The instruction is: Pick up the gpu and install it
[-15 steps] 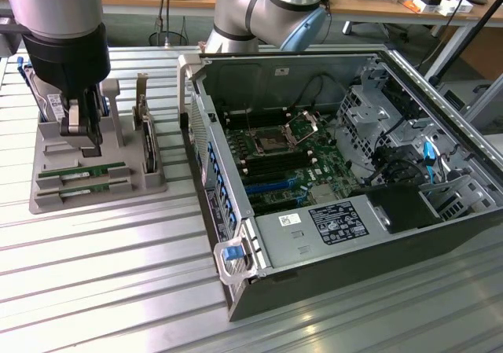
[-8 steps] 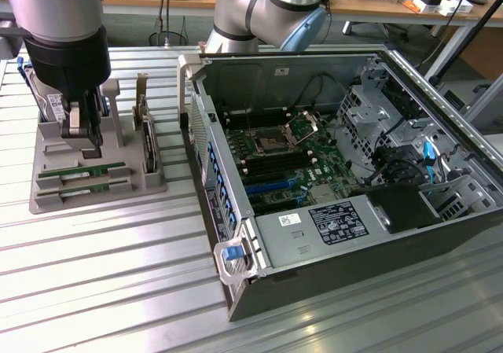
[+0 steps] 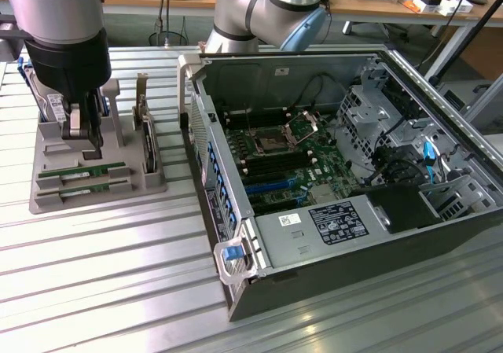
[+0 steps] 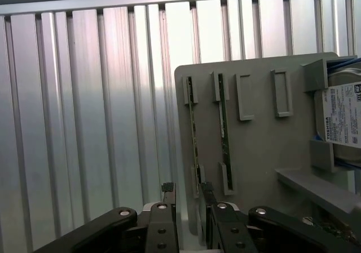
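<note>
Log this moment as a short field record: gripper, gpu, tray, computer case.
gripper: open, over the gray tray, its gap lined up with one end of a green memory stick; no contact
gpu: larger card with a metal bracket, upright at the tray's right end in the exterior view, not lifted
green memory sticks: neighbouring slots, parallel
hard drive: same tray, far side from the gpu
computer case: open, on the exterior view's right, motherboard exposed
task status: gpu not yet picked up
</note>
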Motion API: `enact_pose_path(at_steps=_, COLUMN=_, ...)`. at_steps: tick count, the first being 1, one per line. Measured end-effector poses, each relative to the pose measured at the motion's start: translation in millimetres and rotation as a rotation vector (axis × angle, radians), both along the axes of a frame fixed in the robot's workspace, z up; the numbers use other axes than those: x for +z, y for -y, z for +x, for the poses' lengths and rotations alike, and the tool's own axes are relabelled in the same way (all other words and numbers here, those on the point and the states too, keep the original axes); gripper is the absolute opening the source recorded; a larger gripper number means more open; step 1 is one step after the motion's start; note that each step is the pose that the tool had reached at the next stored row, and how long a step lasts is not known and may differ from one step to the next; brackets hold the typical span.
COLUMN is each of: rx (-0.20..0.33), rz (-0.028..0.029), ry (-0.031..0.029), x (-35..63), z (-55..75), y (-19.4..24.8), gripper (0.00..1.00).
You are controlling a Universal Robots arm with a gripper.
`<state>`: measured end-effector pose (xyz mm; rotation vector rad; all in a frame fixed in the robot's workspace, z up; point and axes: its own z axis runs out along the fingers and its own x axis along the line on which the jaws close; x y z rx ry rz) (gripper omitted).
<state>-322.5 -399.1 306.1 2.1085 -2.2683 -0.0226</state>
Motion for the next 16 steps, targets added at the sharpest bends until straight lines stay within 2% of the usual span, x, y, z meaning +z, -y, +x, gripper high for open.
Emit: enact_pose_path(at_steps=16, rx=0.0, rz=0.0, ry=0.0001, x=-8.0, z=0.0, y=0.0, gripper=0.31)
